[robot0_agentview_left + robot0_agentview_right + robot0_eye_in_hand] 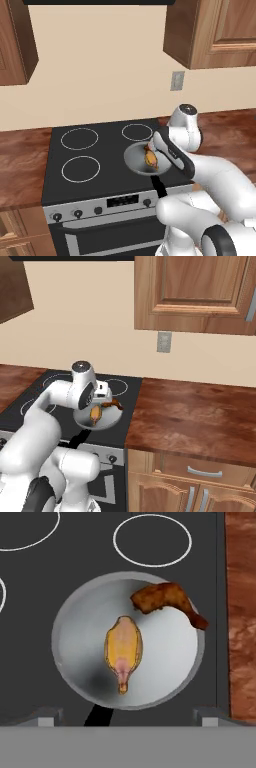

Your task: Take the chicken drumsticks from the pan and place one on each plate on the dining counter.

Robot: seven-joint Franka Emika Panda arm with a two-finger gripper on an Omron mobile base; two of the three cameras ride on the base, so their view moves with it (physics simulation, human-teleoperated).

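Observation:
The light-grey pan [80, 637] sits on the black stove, its black handle [97, 717] pointing toward the bottom of the hand view. Two chicken drumsticks lie in it: a paler yellow one [123, 649] in the middle and a darker brown one [165, 599] at the rim. My gripper [127, 717] hovers straight above the pan, open, its fingertips [47, 716] spread wide with nothing between them. In the base views the hand hangs over the pan [136, 157] [111, 417] and the yellow drumstick [150, 158] [95, 414]. The plates and the dining counter are out of view.
White burner rings [80, 138] mark the stove top [60, 180]. Reddish-brown countertop [190, 416] runs to the right of the stove, with wooden wall cabinets [200, 291] above and a wall outlet [163, 341]. My white arm crosses the stove's front right corner.

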